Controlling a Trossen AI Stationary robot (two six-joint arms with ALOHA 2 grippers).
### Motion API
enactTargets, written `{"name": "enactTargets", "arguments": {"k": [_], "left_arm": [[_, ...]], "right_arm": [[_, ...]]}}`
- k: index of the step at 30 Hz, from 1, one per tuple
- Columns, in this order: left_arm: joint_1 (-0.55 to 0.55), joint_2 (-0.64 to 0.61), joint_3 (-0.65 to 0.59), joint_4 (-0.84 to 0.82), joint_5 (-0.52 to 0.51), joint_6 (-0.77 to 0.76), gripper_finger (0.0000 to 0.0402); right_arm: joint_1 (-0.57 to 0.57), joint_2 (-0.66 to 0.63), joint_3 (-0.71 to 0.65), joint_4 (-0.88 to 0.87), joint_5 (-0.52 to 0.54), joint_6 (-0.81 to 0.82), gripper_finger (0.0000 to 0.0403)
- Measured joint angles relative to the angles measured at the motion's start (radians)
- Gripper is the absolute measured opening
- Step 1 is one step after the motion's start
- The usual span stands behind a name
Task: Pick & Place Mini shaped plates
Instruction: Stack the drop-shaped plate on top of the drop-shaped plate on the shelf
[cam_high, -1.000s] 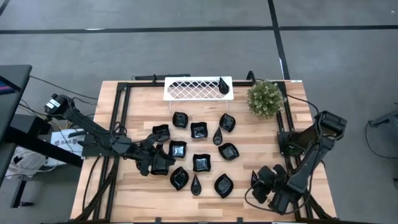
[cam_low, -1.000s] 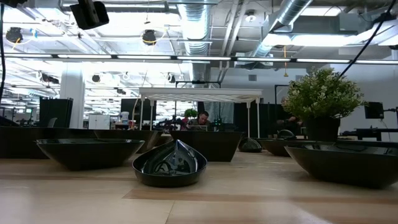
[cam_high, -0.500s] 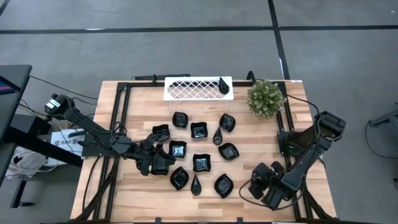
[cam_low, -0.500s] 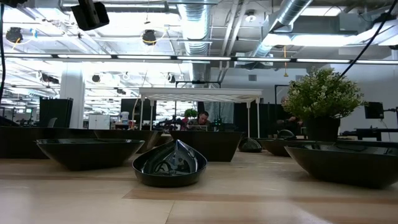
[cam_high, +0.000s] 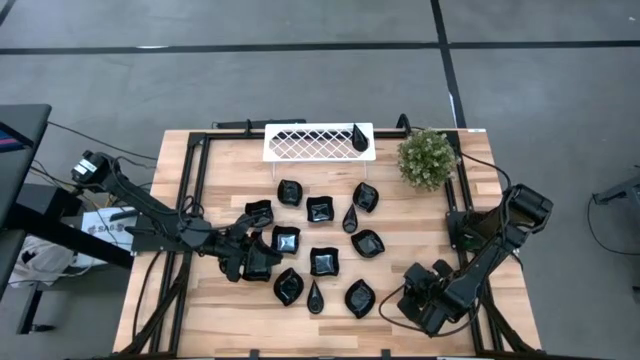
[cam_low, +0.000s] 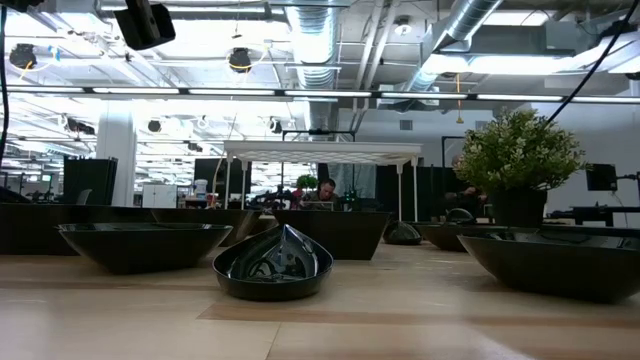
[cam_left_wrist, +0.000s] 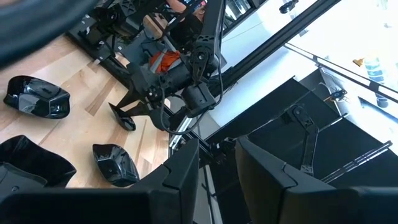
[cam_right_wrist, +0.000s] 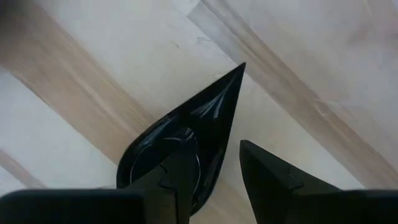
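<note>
From above, the left gripper (cam_high: 262, 262) has its empty jaws part open well above a glossy black mini plate (cam_high: 256, 268) beside the other small black dishes (cam_high: 323, 262) on the wooden table (cam_high: 230, 170). The right gripper (cam_high: 408, 295) hovers near the table's front right. In the right wrist view its jaws are still open at a glossy black teardrop dish (cam_right_wrist: 186, 140), one finger inside, one outside the rim.

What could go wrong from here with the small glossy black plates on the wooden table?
1. The right gripper is at the rim of a glossy black teardrop-shaped plate; this smooth edge might slip.
2. The left gripper is well above crowded black plates; coming down there could knock one.
3. The white lattice tray already carries one black teardrop plate at its right end; placing there might push it off.
</note>
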Motion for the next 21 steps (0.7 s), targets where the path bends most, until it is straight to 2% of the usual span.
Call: {"name": "enactTargets", "arguments": {"k": [4,12,21], "left_arm": [[0.000,0.000,0.000,-0.004,0.000,0.000,0.0108],[0.000,0.000,0.000,-0.008,0.000,0.000,0.0108],[0.000,0.000,0.000,-0.011,0.000,0.000,0.0108]], "right_arm": [[0.000,0.000,0.000,0.003,-0.002,0.001,0.0094],[-0.012,0.000,0.000,0.003,-0.001,0.005,0.0009],[-0.038,-0.010,0.006,0.006,-0.001,0.051,0.0004]]}}
